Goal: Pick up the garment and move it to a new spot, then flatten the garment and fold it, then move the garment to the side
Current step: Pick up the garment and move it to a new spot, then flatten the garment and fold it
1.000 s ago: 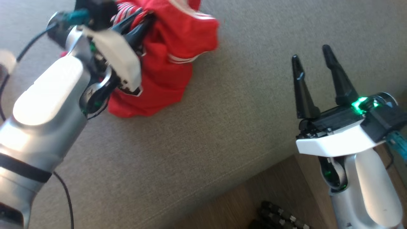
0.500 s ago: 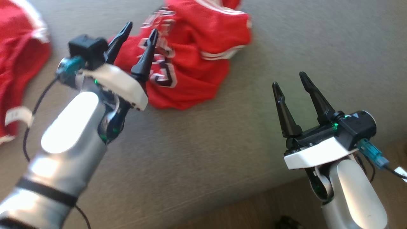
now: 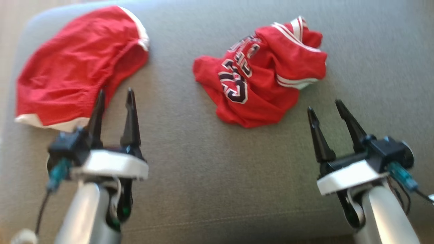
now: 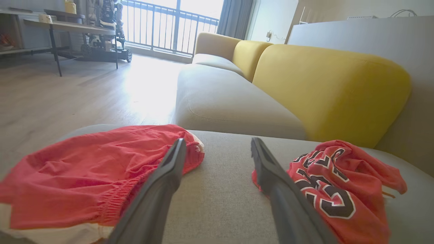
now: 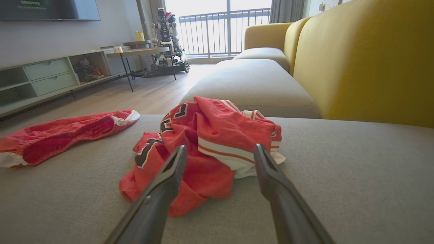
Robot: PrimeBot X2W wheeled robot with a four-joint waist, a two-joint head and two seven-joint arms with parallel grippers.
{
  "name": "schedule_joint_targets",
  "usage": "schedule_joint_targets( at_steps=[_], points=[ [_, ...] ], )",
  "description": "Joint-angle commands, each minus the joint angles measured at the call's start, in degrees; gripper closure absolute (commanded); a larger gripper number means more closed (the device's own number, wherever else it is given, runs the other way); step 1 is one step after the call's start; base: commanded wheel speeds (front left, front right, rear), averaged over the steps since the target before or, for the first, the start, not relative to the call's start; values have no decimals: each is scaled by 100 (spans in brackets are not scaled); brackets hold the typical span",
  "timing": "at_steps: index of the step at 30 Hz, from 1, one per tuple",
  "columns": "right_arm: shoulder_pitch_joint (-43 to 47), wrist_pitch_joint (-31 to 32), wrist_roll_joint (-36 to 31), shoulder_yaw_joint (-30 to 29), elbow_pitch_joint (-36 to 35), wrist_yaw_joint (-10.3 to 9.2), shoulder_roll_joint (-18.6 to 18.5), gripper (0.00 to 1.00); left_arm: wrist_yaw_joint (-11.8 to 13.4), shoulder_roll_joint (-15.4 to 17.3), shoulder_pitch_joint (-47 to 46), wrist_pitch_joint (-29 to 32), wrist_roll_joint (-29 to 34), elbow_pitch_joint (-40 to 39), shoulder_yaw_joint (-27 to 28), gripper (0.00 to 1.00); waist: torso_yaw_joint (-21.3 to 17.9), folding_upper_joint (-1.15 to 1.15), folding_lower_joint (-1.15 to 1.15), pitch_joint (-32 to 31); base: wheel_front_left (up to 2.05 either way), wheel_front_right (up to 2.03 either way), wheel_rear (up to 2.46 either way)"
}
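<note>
The garment (image 3: 261, 74) is a red jersey with white trim and dark lettering. It lies crumpled on the grey sofa seat (image 3: 210, 162), and shows too in the left wrist view (image 4: 339, 189) and the right wrist view (image 5: 210, 142). My left gripper (image 3: 115, 91) is open and empty, low at the near left, well left of the jersey; its fingers (image 4: 162, 183) point between the two red pieces. Just short of the jersey's near right side, my right gripper (image 3: 323, 105) hangs open with nothing in it, the cloth lying beyond its fingertips (image 5: 221, 146).
Red shorts (image 3: 74, 67) with white hems lie spread at the seat's far left, right beyond my left fingertips. A yellow backrest (image 5: 366, 61) bounds the seat. A second grey seat (image 4: 223, 101) and wooden floor (image 4: 67, 95) lie past the seat's end.
My left gripper has opened and let go of the jersey, then drawn back to the near left. The jersey now rests crumpled on the seat. The head camera has shifted.
</note>
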Motion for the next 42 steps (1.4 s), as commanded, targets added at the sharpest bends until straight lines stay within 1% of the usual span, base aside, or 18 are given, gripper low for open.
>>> schedule_joint_targets(
  at_steps=[1,6,10,13,17,26,42],
  points=[
    [77,-6,-2,33,-152,-2,13,0,-39,-49,102,-68,285,-398,337,0,322,0,0,-391,0,0,0],
    [391,-6,6,-109,-145,-2,13,0,-57,-302,854,-68,1025,-1005,720,0,428,0,0,-688,0,0,0],
    [690,-6,106,-150,-160,-2,13,0,-270,-417,1410,-68,1194,-1215,783,0,409,0,0,-984,0,0,0],
    [900,-6,161,-146,-197,-2,13,0,-306,-454,1793,-68,1324,-1268,819,0,343,0,0,-1155,0,0,0],
    [1100,-6,194,-108,-274,-2,13,0,-353,-476,2074,-69,1463,-1328,776,0,269,0,0,-1247,0,0,0],
    [1196,-6,216,-35,-307,-2,13,0,-297,-484,2281,-69,1586,-1319,682,0,168,0,0,-1330,0,0,0],
    [1183,-6,219,-67,-303,-2,13,0,-197,-486,2239,-69,1605,-1261,550,0,131,0,0,-1293,0,0,0]
  ],
)
